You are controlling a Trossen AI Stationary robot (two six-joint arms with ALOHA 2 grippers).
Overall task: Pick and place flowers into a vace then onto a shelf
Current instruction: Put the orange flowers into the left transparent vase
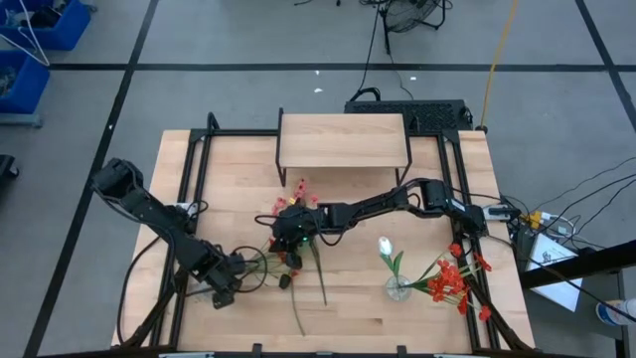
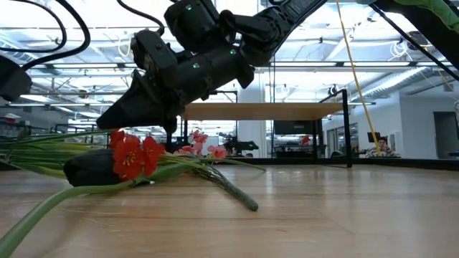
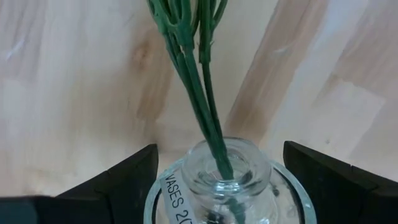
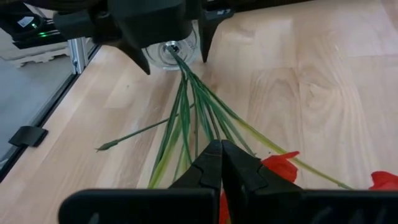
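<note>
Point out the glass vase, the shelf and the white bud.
glass vase (image 3: 227,180): left wrist view, on its clear neck.
shelf (image 1: 343,139): high view, middle of its wood top.
white bud (image 1: 385,245): high view, on the bloom.

Green stems (image 4: 186,118) in glass vase (image 4: 171,53)

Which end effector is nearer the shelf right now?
Right. The right end effector sits mid-table, just in front of the shelf, fingers shut above the flowers. The left end effector is farther off, at the front-left, open around a glass vase.
</note>
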